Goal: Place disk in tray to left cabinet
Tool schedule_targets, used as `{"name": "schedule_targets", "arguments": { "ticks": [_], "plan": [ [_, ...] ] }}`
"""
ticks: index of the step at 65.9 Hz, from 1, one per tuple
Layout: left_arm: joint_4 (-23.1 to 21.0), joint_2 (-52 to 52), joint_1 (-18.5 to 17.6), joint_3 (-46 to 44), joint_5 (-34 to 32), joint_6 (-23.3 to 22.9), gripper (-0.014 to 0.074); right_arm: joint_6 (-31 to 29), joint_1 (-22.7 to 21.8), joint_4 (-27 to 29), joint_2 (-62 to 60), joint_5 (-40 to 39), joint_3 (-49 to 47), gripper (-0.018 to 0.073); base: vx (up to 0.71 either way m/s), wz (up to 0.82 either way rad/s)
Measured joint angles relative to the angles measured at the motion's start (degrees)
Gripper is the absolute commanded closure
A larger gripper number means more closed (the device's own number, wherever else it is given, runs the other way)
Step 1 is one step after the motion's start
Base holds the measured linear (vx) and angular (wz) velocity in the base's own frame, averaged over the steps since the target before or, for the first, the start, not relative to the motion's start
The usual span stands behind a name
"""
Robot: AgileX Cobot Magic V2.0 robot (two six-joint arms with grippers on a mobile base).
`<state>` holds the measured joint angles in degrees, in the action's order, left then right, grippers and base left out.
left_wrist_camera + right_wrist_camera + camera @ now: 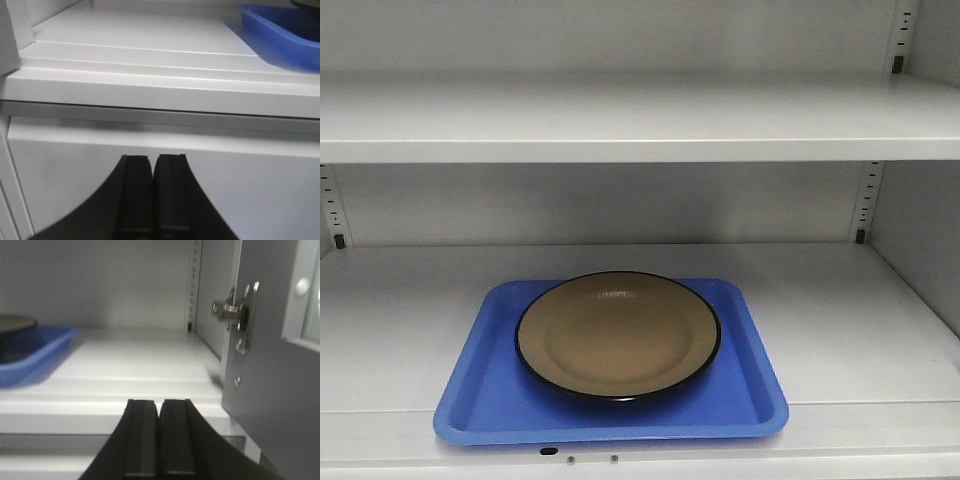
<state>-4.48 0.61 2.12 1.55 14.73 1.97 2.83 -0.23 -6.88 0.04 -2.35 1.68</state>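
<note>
Our left gripper (151, 200) and right gripper (160, 440) sit closed, empty; nudging the bright blue plastic tray (480, 400) could slide the glossy tan black-rimmed disk (618, 335) off the pale grey cabinet shelf (860, 330).

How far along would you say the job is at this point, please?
It looks done: the disk lies in the tray, which sits on the left cabinet shelf. The left gripper and right gripper are shut, empty, in front of the shelf. Seemingly nothing remains.

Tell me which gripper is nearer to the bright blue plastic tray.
Probably right: right gripper sits level with the shelf, tray to its left; left gripper is below the shelf, tray up-right.
</note>
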Motion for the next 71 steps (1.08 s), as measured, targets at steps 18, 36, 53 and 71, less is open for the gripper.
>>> {"name": "schedule_targets", "arguments": {
  "ticks": [18, 36, 53, 71],
  "plan": [
    [0.0, 0.0, 0.0, 0.0, 0.1, 0.0, 0.0603, 0.2, 0.0, 0.0, -0.6, -0.9, 0.0, 0.0565, 0.0, 0.0],
    [0.0, 0.0, 0.0, 0.0, 0.3, 0.0, 0.0603, 0.2, 0.0, 0.0, -0.6, -1.1, 0.0, 0.0565, 0.0, 0.0],
    [0.0, 0.0, 0.0, 0.0, 0.3, 0.0, 0.0603, 0.2, 0.0, 0.0, -0.6, -1.1, 0.0, 0.0565, 0.0, 0.0],
    [0.0, 0.0, 0.0, 0.0, 0.3, 0.0, 0.0603, 0.2, 0.0, 0.0, -0.6, -1.1, 0.0, 0.0565, 0.0, 0.0]
  ]
}}
